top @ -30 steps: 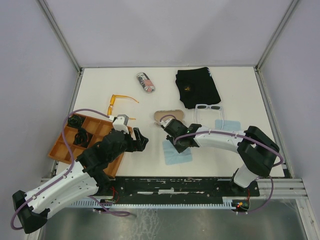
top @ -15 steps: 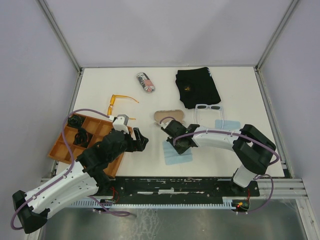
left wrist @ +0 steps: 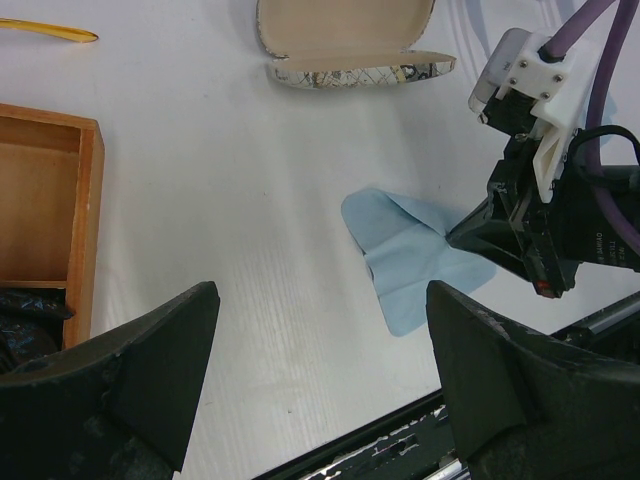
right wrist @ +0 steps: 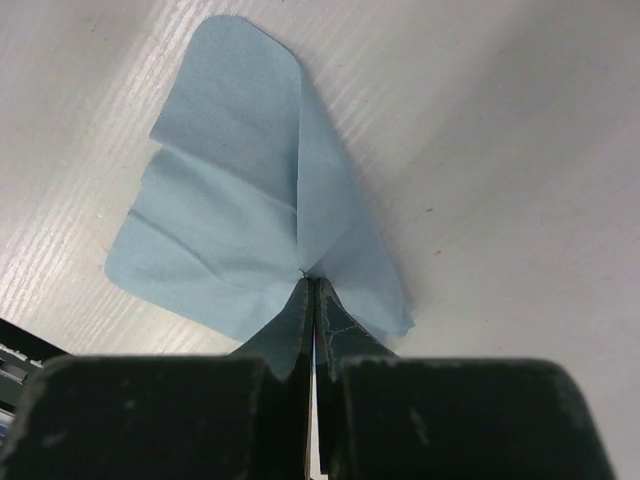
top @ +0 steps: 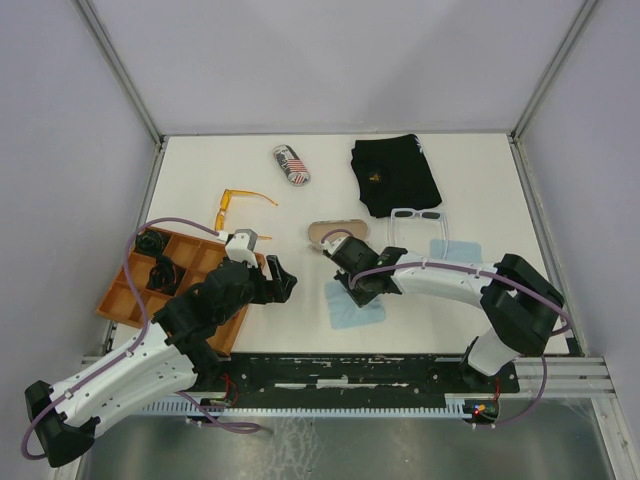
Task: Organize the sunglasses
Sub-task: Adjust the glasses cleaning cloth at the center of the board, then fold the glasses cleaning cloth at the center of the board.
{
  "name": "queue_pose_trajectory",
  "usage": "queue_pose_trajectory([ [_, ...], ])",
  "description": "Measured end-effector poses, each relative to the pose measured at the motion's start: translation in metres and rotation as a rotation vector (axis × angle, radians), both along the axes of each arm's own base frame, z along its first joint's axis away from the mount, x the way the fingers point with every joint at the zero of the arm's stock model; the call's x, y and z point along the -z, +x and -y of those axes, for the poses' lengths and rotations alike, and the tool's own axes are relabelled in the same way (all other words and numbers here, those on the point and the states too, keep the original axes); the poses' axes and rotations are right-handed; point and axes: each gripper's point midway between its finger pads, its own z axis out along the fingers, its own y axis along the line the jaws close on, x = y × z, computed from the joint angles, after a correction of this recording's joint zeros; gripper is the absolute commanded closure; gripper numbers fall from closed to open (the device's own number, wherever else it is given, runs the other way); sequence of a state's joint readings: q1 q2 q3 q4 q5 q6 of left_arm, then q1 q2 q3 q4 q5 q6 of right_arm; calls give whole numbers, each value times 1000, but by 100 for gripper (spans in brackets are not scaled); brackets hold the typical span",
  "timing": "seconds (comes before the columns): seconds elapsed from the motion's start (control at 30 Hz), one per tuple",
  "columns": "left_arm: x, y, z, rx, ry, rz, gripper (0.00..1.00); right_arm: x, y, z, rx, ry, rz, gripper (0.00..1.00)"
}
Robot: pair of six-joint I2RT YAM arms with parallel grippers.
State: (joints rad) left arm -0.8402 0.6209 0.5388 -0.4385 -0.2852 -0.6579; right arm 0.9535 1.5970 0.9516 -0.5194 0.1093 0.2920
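Note:
The orange-amber sunglasses (top: 236, 204) lie open at the back left, and one arm tip shows in the left wrist view (left wrist: 50, 32). The white sunglasses (top: 418, 215) with dark lenses lie right of centre, in front of a black pouch. My right gripper (top: 357, 284) is shut on a pinched fold of a light blue cloth (right wrist: 230, 220), low on the table; the cloth also shows in the top view (top: 350, 311) and the left wrist view (left wrist: 410, 262). My left gripper (left wrist: 320, 380) is open and empty, hovering left of the cloth (top: 278, 280).
An open glasses case (top: 338, 233) lies just behind the right gripper. A closed printed case (top: 291, 165) and a black pouch (top: 395, 173) are at the back. A wooden compartment tray (top: 205, 259) holding dark items is at the left. A second blue cloth (top: 456, 248) lies near the white pair.
My right gripper has shifted slightly toward the near edge while pinching the blue cloth, and its elbow swung a little. The left arm has not moved.

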Motion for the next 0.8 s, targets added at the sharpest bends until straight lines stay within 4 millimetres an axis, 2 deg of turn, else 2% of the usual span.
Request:
queue_pose_trajectory([
  [0.53,5,1,3,7,5,-11,9,1,-7,3,1,-5,-31,100],
  [0.67,6,2,9,24,-6,-14,10,0,-7,2,8,0,-33,100],
  [0.8,17,3,19,51,-4,-37,11,-4,-5,-1,26,24,-24,100],
])
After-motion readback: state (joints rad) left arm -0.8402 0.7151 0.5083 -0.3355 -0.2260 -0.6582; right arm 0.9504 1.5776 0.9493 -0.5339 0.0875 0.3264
